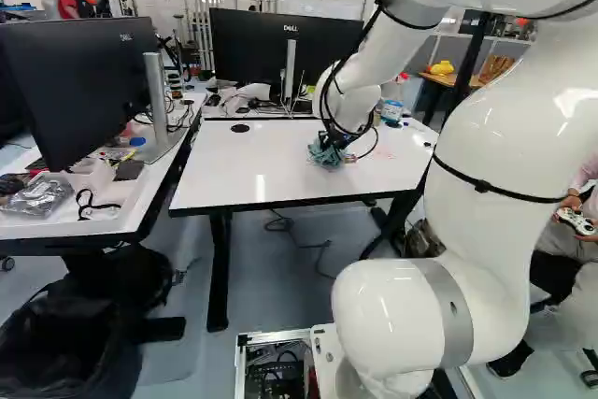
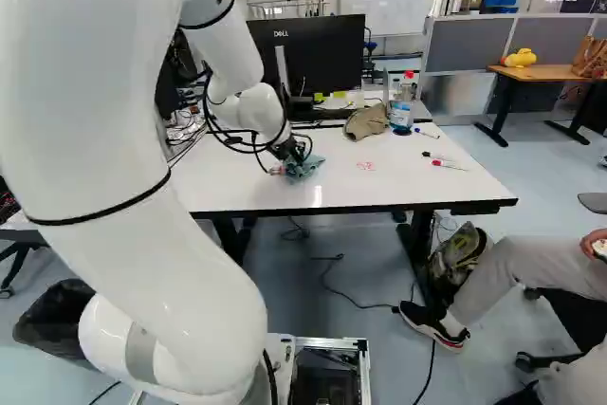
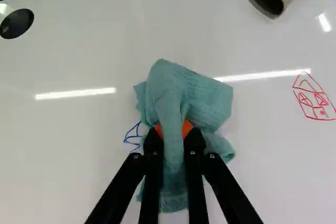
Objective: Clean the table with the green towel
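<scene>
End effector [image 2: 293, 152] clamped on the green towel [image 3: 184, 95], which is bunched up between both orange pads [image 3: 187, 128], its folds spreading ahead of and around the fingertips, down on the white counter [image 2: 332, 192]. Blue marker scribble [image 3: 133, 137] sits right beside the towel, partly showing at its edge, and a red drawing [image 3: 315, 98] is on the same surface, apart from it on the other side. Farther back in the right base view: tan cloth item [image 2: 367, 121] near a clear bottle [image 2: 402, 111] with a red cap, plus loose markers [image 2: 448, 165] toward the counter's right side.
</scene>
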`<state>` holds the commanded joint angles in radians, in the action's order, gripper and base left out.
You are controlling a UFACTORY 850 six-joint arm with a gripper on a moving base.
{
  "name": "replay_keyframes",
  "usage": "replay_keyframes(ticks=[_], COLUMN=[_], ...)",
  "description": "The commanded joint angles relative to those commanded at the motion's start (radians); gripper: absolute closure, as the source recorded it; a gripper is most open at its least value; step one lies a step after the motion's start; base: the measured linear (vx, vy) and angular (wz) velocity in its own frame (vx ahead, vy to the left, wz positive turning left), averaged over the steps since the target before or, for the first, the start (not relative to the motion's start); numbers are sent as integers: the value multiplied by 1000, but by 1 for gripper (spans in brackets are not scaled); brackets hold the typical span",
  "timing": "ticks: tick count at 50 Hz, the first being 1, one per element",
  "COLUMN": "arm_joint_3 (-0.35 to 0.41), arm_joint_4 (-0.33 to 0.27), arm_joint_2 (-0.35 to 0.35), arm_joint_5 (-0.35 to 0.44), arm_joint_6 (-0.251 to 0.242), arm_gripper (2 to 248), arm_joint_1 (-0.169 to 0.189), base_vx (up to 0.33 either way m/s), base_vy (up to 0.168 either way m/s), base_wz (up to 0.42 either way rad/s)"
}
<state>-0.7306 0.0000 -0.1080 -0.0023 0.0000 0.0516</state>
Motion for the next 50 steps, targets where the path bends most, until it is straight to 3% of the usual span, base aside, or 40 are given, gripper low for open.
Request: replay_keyframes(ticks=[28, 50], arm_joint_3=[34, 145], arm_joint_4=[0, 0], arm_joint_2=[31, 138], arm_joint_5=[0, 0], arm_joint_6=[0, 0], arm_gripper=[200, 200], arm_joint_1=[-93, -105], base_vx=[0, 0], base_vy=[0, 0], base_wz=[0, 0])
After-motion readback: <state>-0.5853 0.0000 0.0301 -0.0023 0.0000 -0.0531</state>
